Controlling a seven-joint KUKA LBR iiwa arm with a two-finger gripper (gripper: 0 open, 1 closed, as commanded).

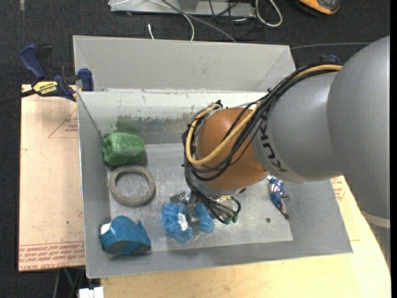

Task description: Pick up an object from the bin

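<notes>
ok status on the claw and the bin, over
Claw over crumpled blue plastic wad, front middle of grey metal bin. Flat grey ring and blue tape roll lie apart, nothing blocking.

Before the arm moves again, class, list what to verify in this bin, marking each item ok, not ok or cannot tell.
1. Gripper over a thing: ok, it is down at the crumpled blue thing by the front wall of the bin.
2. That thing gripped: cannot tell, the orange wrist cover hides the contact.
3. Blue tape roll and grey ring apart from it: ok, both lie to its left.
4. Green lump out of the way: ok, back left corner.
</notes>
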